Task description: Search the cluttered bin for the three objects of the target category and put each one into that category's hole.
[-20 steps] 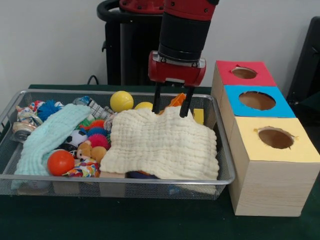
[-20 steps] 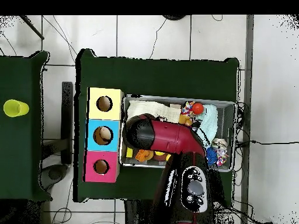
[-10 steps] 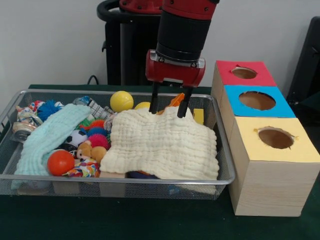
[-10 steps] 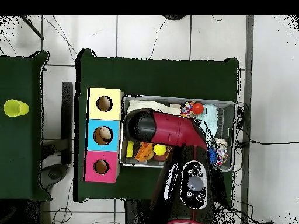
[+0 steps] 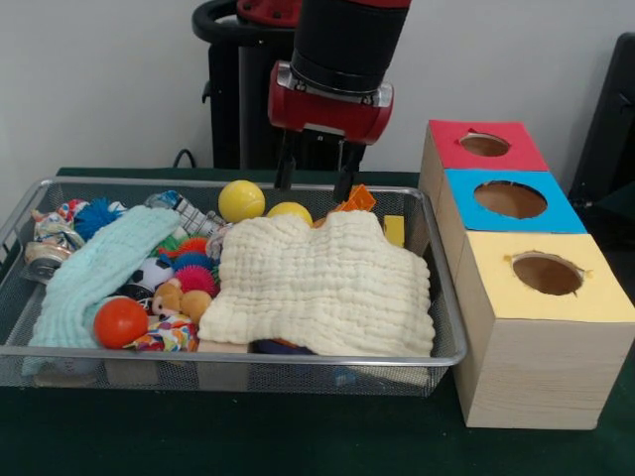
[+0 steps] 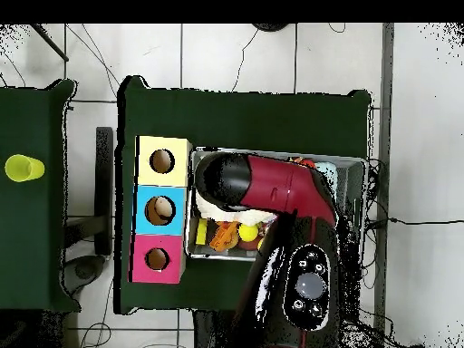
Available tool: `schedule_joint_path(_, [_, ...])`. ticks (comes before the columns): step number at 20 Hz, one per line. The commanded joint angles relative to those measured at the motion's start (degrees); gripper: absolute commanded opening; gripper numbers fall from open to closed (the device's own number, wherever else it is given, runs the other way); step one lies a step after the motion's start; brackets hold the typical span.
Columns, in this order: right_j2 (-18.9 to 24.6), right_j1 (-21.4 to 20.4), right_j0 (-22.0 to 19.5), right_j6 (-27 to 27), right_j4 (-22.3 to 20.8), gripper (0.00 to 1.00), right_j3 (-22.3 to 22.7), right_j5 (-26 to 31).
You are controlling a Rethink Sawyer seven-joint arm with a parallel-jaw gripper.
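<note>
End effector (image 5: 317, 178) open, empty, above cream cloth (image 5: 322, 285) in bin (image 5: 448, 327).

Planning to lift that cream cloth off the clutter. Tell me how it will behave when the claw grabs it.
The cream cloth looks floppy: it drapes over the lumps beneath, so it will probably sag from one pinch point. Its crinkled weave suggests it is light and easy to grip. It covers much of the wire bin, so a trailing edge may drag the toys beside it.

yellow-green cup (image 6: 24, 168) on a separate dark table (image 6: 36, 272) beside the tiled floor (image 6: 236, 54)
</note>
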Motion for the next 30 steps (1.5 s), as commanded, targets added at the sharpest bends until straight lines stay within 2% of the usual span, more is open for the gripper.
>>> schedule_joint_path(1, [0.65,4.92,-2.25,5.35,-3.12,1.00,-7.87,4.14])
schedule_joint_path(6, [5.67,10.69,-8.32,-1.90,-3.77,1.00,-12.48,-0.79])
schedule_joint_path(12, [10.04,12.89,-12.54,-7.01,-4.11,1.00,-15.34,-0.94])
schedule_joint_path(17, [13.27,13.57,-14.71,-10.38,-4.99,1.00,-16.28,0.12])
schedule_joint_path(21, [18.70,13.25,-16.63,-21.06,-7.63,1.00,-16.67,4.25])
schedule_joint_path(22, [20.57,12.70,-17.16,-25.30,-8.70,1.00,-16.30,6.03])
schedule_joint_path(24, [23.05,11.96,-17.96,-28.72,-9.97,1.00,-15.52,7.88])
schedule_joint_path(29, [27.60,10.40,-19.44,-32.49,-12.33,1.00,-14.06,8.95])
schedule_joint_path(30, [28.43,10.90,-19.37,-33.16,-12.59,1.00,-15.00,10.06])
